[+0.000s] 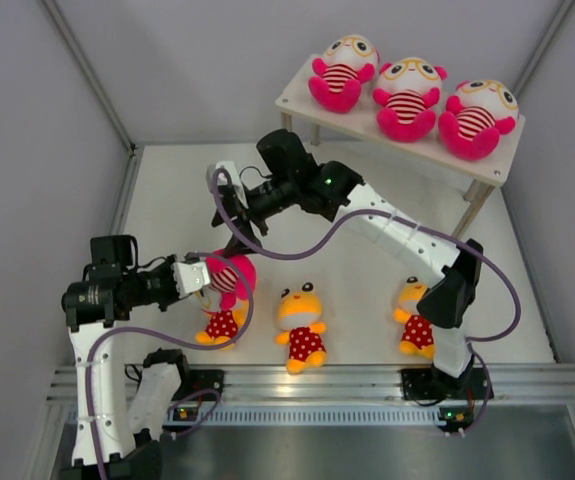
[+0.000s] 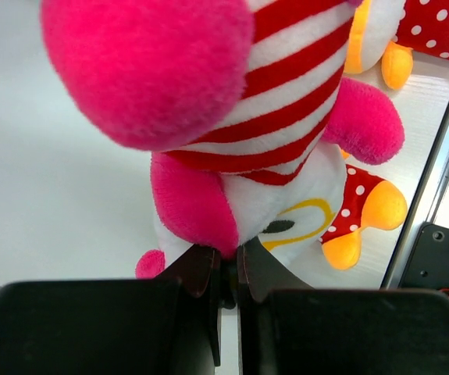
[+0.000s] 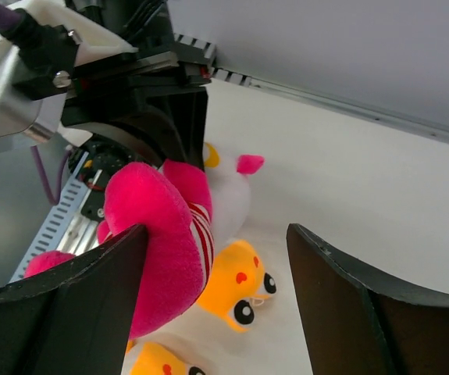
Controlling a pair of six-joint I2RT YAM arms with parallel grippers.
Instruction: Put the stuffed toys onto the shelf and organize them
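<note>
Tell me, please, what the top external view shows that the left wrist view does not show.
Only top external: the shelf with three pink toys on it, and the yellow toy beside the right arm's base. Both: the left gripper, its jaws closed on the head end of the fourth pink toy, and two yellow toys near it.

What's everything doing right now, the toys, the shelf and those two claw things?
Shelf: upright, three toys on top.
Three pink toys: seated in a row on the shelf.
Fourth pink toy: gripped above the table.
Three yellow toys: on the table, unshelved.
Left end effector: shut on the fourth pink toy.
Right end effector: open, holding nothing.
</note>
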